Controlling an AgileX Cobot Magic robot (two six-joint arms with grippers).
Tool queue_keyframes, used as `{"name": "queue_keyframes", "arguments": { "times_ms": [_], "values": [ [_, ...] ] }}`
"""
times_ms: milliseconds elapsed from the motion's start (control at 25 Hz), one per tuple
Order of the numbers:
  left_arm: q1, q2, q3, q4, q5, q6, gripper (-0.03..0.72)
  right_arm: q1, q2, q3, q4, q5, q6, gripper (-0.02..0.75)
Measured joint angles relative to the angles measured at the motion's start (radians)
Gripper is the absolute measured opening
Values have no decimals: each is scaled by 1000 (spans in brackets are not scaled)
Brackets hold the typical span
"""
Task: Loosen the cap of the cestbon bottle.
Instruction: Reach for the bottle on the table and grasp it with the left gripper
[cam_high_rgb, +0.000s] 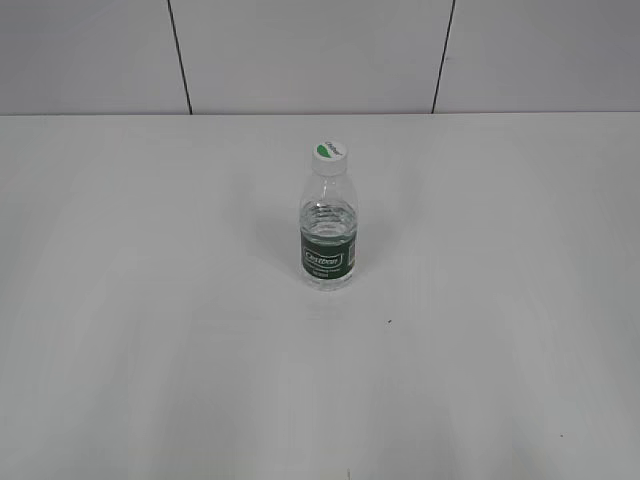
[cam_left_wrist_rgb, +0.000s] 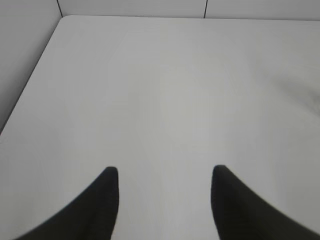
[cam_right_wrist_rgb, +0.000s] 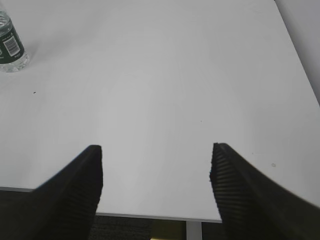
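Standing upright mid-table, well apart from both empty, spread-fingered grippers — left (cam_left_wrist_rgb: 165, 200), right (cam_right_wrist_rgb: 156, 185) — the bottle (cam_high_rgb: 329, 240) should probably be clamped round its label first, then its cap (cam_high_rgb: 329, 153) pinched squarely and twisted.

White table (cam_high_rgb: 150, 350), matte, filling lower frame. Pale wall panels (cam_high_rgb: 300, 50) across top, split by two dark vertical seams (cam_high_rgb: 180, 55). Small dark speck (cam_high_rgb: 389, 321) on tabletop, right of centre.
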Motion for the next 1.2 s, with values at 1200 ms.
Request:
{"name": "queue_keyframes", "arguments": {
  "times_ms": [1200],
  "values": [
    [0, 408, -19, 106, -613, 0, 371, 0, 0, 0, 0, -1, 0, 517]
  ]
}}
